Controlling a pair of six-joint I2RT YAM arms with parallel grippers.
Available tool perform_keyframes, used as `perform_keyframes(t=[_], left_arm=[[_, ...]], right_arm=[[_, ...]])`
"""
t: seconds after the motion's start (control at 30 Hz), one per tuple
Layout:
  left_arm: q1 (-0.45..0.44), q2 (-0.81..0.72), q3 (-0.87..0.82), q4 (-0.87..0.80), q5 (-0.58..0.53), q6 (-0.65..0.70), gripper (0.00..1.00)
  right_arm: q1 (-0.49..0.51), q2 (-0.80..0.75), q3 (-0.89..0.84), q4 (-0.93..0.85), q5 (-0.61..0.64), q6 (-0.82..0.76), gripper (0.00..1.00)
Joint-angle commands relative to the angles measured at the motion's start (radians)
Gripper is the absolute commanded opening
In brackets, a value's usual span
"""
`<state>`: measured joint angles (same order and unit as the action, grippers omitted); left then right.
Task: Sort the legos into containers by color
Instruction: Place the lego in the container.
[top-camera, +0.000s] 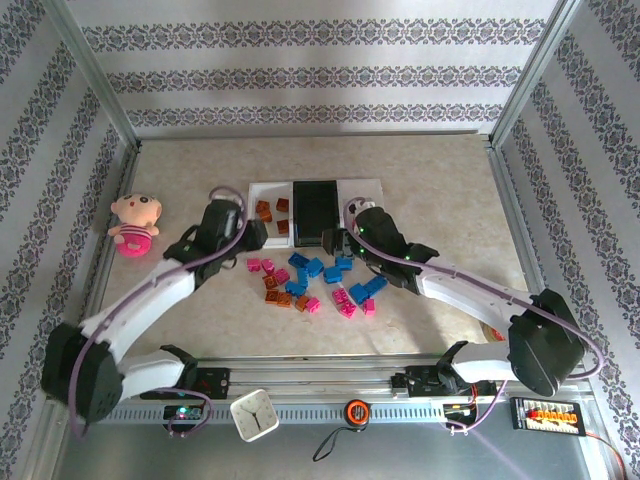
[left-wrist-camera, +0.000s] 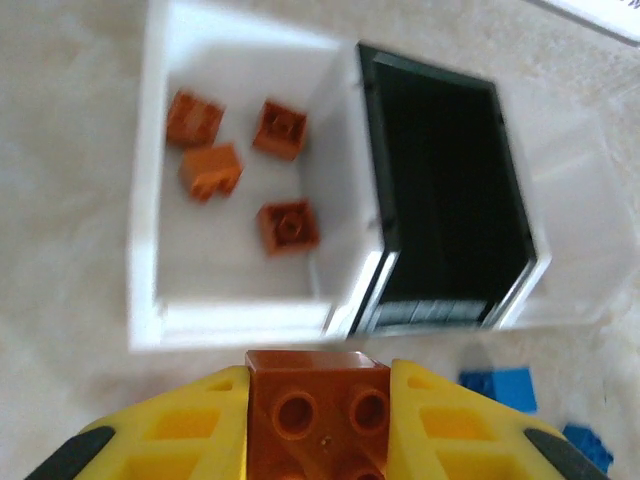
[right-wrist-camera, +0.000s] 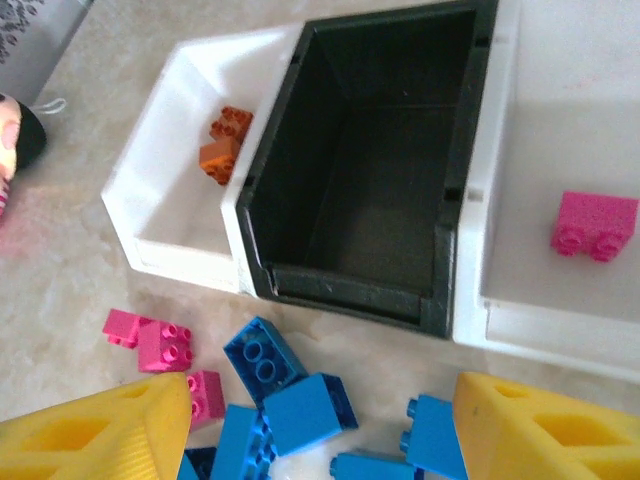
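My left gripper (left-wrist-camera: 318, 400) is shut on an orange-brown lego (left-wrist-camera: 318, 395), just in front of the containers. The left white tray (left-wrist-camera: 240, 325) holds several orange-brown legos (left-wrist-camera: 288, 226). The black middle tray (left-wrist-camera: 375, 150) is empty. My right gripper (right-wrist-camera: 320, 430) stands open over blue legos (right-wrist-camera: 300, 405) on the table, touching none. One pink lego (right-wrist-camera: 594, 225) lies in the right white tray (right-wrist-camera: 520, 330). From above, the left gripper (top-camera: 248, 235) and right gripper (top-camera: 340, 243) flank the black tray (top-camera: 315, 210). Loose blue (top-camera: 320, 268), pink (top-camera: 345, 303) and orange-brown legos (top-camera: 278, 292) lie in front of it.
A pink plush doll (top-camera: 133, 225) sits at the table's left side. A white clock (top-camera: 254, 415) and an orange tape measure (top-camera: 357, 410) lie on the near rail. Metal frame posts stand at the back corners.
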<state>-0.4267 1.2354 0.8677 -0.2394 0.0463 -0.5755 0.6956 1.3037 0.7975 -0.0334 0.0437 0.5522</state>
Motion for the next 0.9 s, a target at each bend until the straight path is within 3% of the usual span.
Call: perform_keyframes(t=[0.0, 0.27, 0.37, 0.43, 0.53, 0.63, 0.87], left_arm=[[-0.008, 0.201, 0.141, 0.002, -0.039, 0.075, 0.26], [0.035, 0.537, 0.429, -0.058, -0.077, 0.099, 0.26], [0.042, 0.6, 0.489, -0.08, -0.075, 0.094, 0.32], [0.047, 0.62, 0.515, -0.084, -0.06, 0.083, 0.42], [0.048, 0.598, 0.518, -0.072, -0.034, 0.075, 0.57], [0.043, 0.522, 0.49, -0.052, 0.001, 0.07, 0.66], [0.015, 0.208, 0.259, 0.018, 0.094, 0.036, 0.75]], right_arm=[[-0.007, -0.056, -0.059, -0.018, 0.011, 0.02, 0.7], [0.002, -0.201, -0.209, -0.121, -0.009, 0.028, 0.71], [0.002, -0.241, -0.246, -0.164, -0.023, 0.027, 0.71], [0.003, -0.254, -0.263, -0.18, -0.029, 0.025, 0.71], [0.002, -0.242, -0.266, -0.191, -0.03, 0.013, 0.71], [0.002, -0.203, -0.247, -0.179, -0.055, -0.001, 0.72], [0.025, -0.082, -0.181, -0.265, -0.076, -0.045, 0.65]])
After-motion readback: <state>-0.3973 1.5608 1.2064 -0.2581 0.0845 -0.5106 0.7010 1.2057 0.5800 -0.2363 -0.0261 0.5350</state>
